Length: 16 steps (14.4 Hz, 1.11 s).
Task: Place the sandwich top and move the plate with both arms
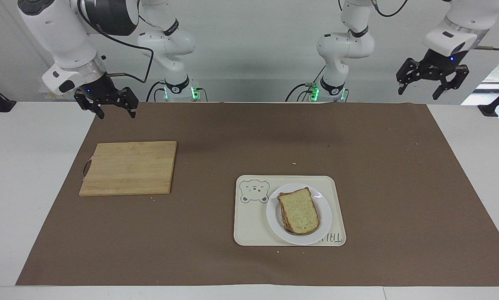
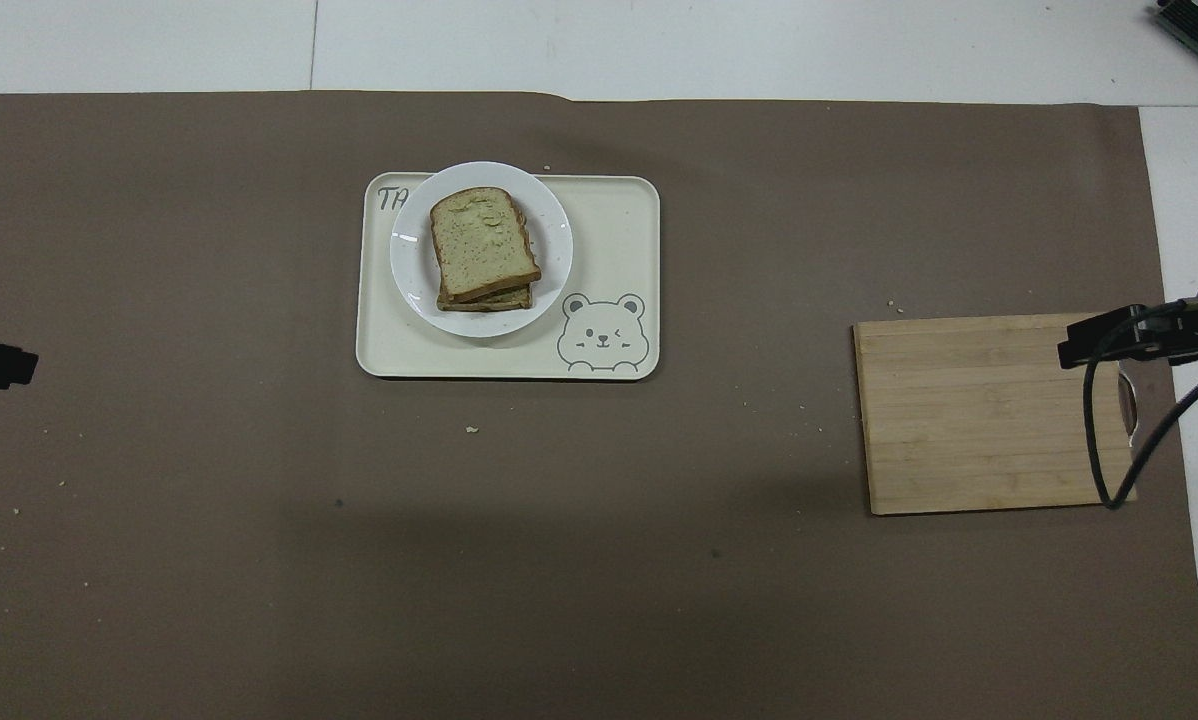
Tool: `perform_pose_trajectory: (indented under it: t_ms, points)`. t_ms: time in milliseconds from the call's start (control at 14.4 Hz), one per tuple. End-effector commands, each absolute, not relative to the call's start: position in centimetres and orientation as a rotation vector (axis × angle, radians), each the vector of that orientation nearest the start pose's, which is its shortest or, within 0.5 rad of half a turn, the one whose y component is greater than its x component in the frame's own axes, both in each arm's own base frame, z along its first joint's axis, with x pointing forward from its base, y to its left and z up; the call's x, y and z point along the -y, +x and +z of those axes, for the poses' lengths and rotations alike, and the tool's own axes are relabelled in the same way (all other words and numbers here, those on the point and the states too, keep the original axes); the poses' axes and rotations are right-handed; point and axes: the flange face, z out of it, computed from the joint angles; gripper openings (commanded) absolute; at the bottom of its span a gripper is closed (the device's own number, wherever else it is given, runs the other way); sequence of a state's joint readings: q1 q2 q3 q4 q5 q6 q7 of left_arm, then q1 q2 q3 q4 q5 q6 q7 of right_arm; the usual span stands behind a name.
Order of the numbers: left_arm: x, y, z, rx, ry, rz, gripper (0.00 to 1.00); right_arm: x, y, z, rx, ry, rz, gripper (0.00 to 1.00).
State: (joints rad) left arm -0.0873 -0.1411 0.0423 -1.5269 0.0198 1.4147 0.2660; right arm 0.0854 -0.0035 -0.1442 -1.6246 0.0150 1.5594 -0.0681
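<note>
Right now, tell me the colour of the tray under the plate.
Cream tray, with a grey bear drawing; clearest in the overhead view.
</note>
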Motion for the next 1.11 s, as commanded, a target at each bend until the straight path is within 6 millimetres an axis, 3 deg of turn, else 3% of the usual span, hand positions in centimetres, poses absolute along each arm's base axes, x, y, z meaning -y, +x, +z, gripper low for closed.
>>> perform_pose_trajectory:
  t_ms: [0, 138, 415, 1038]
  points:
    - [1.7, 49.0, 69.6, -0.438, -3.072, -0.013, 1.00, 3.0, 54.8, 60.4, -0.010, -3.118, 0.096, 1.00]
    - [1.6, 49.7, 69.0, -0.391, -3.092, 0.015, 1.00, 2.9, 54.8, 60.4, -0.007, -3.118, 0.096, 1.00]
    - [1.0, 52.4, 70.0, -0.361, -3.097, 0.037, 1.00, 3.1, 54.8, 60.4, -0.012, -3.118, 0.096, 1.00]
    - [0.6, 50.7, 69.7, -0.322, -3.106, 0.048, 1.00, 3.1, 54.8, 60.4, -0.012, -3.118, 0.096, 1.00]
